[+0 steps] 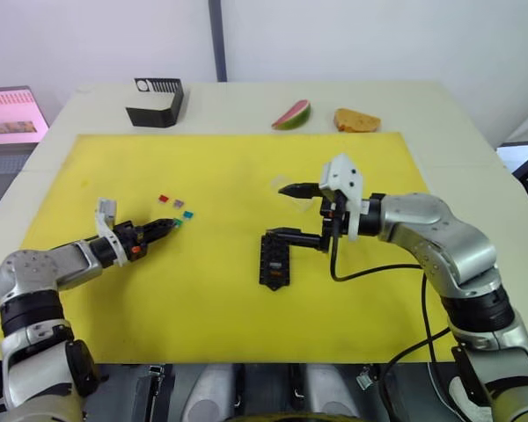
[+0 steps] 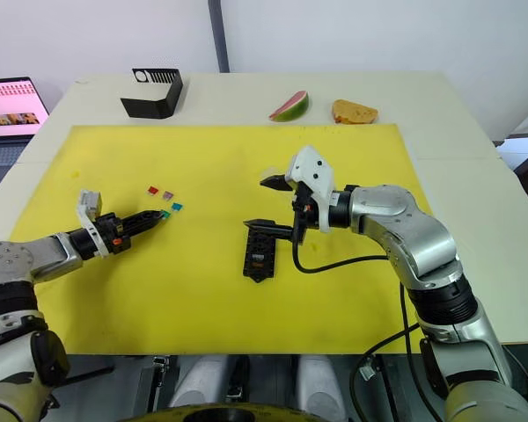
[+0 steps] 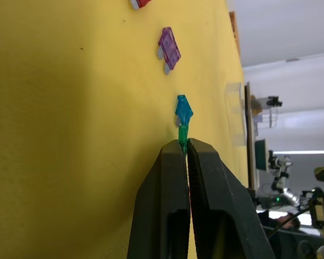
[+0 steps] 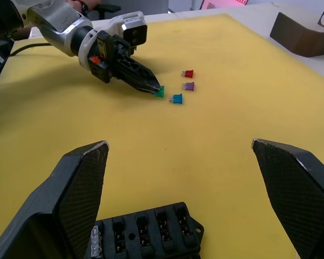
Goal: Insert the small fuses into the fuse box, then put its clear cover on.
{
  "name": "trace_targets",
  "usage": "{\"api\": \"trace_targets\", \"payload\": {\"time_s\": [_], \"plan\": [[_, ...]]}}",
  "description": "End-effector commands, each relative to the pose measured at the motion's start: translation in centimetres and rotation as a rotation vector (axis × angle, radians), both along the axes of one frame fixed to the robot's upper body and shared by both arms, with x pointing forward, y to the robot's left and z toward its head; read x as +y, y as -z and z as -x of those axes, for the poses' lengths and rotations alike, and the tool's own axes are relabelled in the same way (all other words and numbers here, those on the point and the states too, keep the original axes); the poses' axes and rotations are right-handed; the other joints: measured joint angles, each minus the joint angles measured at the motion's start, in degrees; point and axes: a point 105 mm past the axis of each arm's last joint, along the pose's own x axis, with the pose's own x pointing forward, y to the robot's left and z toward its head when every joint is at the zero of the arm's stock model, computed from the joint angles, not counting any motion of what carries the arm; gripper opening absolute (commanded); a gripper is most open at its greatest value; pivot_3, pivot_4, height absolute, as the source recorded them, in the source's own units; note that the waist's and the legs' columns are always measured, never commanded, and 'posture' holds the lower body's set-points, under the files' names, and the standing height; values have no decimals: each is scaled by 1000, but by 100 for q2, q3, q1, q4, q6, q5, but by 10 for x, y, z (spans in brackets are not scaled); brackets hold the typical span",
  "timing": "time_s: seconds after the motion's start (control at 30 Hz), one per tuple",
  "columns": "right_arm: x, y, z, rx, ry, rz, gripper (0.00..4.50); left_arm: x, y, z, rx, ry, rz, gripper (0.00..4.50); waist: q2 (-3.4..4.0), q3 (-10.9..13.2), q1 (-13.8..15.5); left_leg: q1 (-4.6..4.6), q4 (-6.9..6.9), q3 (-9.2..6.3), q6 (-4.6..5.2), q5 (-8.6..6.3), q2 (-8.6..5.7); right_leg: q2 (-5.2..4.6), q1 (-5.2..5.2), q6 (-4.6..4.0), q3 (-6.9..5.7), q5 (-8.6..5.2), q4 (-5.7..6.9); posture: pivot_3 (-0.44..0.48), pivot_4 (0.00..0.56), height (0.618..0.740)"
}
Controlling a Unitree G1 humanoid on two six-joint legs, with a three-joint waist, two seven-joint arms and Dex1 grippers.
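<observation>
On the yellow mat, your right gripper hovers wide open and empty right above the fuse box, probably to take the green fuse from your left one. Your left gripper is pinched tight on the green fuse; teal fuse, purple fuse and red fuse lie just past its tips.

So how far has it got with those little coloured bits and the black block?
Some way in, it seems. The fuse box has something amber in one slot and a grey piece at one end. The left pincer is shut on the green fuse. The red fuse, purple fuse and teal fuse lie on the mat. The right pincer hangs open over the box. The clear cover is not on yet.
</observation>
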Motion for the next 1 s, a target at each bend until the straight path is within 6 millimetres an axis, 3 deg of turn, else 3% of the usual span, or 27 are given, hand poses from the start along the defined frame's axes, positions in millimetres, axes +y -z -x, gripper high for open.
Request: {"api": "trace_targets", "payload": {"time_s": [0.03, 0.27, 0.37, 0.53, 0.8, 0.93, 1.0], "plan": [[-3, -14, 4, -34, 9, -38, 4500, -1, -28, 2, -97, 30, -24, 70, -2, 1, 2, -3, 0, 0, 0, 0, 0, 0, -3, 0, 0, 0, 0, 0, 150, 740], [0, -27, 11, 153, 21, -271, 4500, -43, -86, 15, -331, 204, 20, 70, -9, 5, 11, -23, 1, -1, 0, 0, 0, 0, -14, 1, 0, 0, -7, 0, 150, 740], [3, -29, 11, 299, 43, -396, 4500, -70, -110, 24, -457, 302, 59, 70, -9, 5, -2, -23, 1, -2, -1, 1, 1, 0, -15, 0, 0, 0, -7, 0, 150, 740], [12, -41, 13, 426, 5, -536, 4500, -110, -131, 32, -567, 426, 154, 70, -9, 5, 0, -23, 2, -2, -1, 1, 0, 0, -15, 1, -1, 0, -7, 0, 150, 740], [18, -55, 17, 499, -26, -606, 4500, -120, -142, 29, -586, 402, 239, 70, -9, 5, -38, -23, 2, -1, -3, 3, 1, 7, -17, 1, -1, 0, -4, 0, 150, 740], [20, -60, 18, 519, -32, -630, 3240, -125, -145, 31, -589, 417, 239, 0, -9, 5, -29, -23, 2, -1, -2, 3, 1, 7, -16, 1, -1, 0, -5, 0, 150, 740], [21, -62, 17, 528, -32, -637, 3240, -127, -146, 33, -588, 426, 239, 0, -9, 5, -31, -23, 3, -1, -2, 3, 0, 7, -16, 1, -1, 0, -5, 0, 150, 740]]}}
